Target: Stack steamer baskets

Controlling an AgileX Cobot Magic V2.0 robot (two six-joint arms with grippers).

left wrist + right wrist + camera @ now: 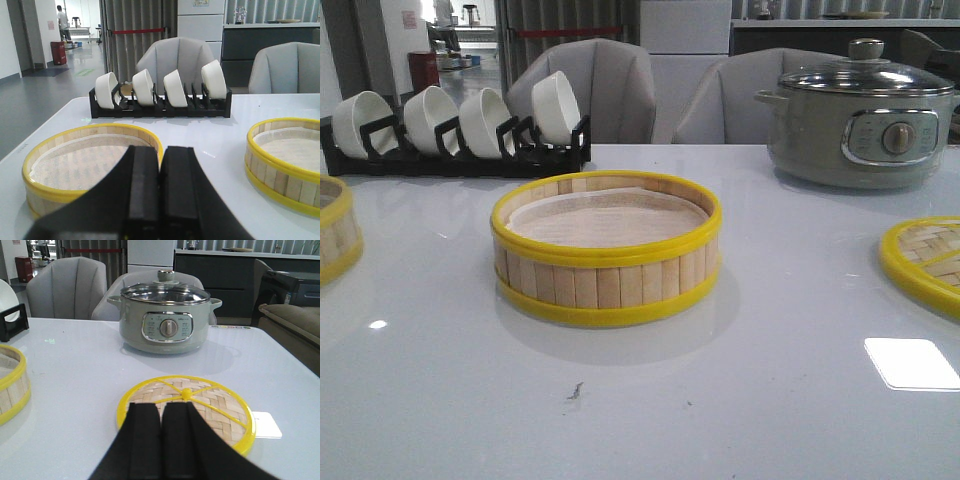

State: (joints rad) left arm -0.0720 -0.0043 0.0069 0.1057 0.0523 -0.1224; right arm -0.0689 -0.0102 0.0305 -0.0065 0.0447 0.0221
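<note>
Left wrist view shows the left gripper (159,200) with its two black fingers (141,195) pressed together, holding nothing. Just past them sits one steamer basket (60,187) on the white table (210,140), with its white liner showing inside. A second steamer basket (280,167) sits off to the side, well apart from the first one.

Right wrist view shows the right gripper (161,440) with its fingers (142,440) pressed together too, and empty. Right beyond them lies a flat woven lid (200,410) with a yellow rim. Farther back stands the grey pot (164,322) with a glass top.

From the front, the second basket (607,250) sits in the middle of the table. The first basket (335,232) peeks in at the left edge, and the lid (925,260) peeks in at the right edge. A black rack of white bowls (455,125) stands at the back.

Nothing is stacked yet. Both baskets sit on the table by themselves. I think the job is only at its start. One basket must be picked up and set on top of the other. The left arm is closest to a basket, so it may go first.
</note>
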